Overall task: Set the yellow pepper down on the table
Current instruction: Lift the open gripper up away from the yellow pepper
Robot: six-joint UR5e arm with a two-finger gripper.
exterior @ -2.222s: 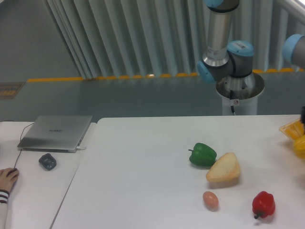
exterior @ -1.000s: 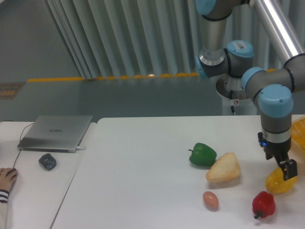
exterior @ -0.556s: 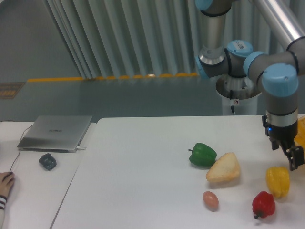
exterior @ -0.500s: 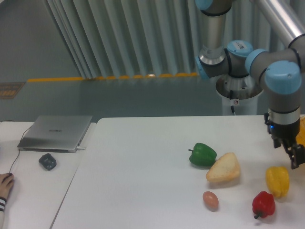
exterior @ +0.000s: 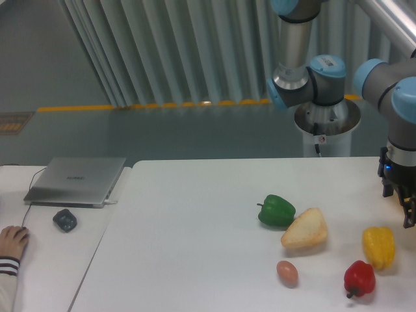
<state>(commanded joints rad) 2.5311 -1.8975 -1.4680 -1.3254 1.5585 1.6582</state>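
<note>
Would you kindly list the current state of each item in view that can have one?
yellow pepper: resting on the table, released
gripper: above the pepper, apart from it; open
laptop: lid closed
red pepper: lying on the table
green pepper: lying beside the bread

A single fixed camera is looking down at a slant from above the near edge of the table, facing the far wall of grey vertical slats. It is sitting at a middling distance, taking in most of the tabletop, the adjoining desk with the laptop on the left, and the arm's base at far right. The right edge of the frame is cropping the gripper.
</note>
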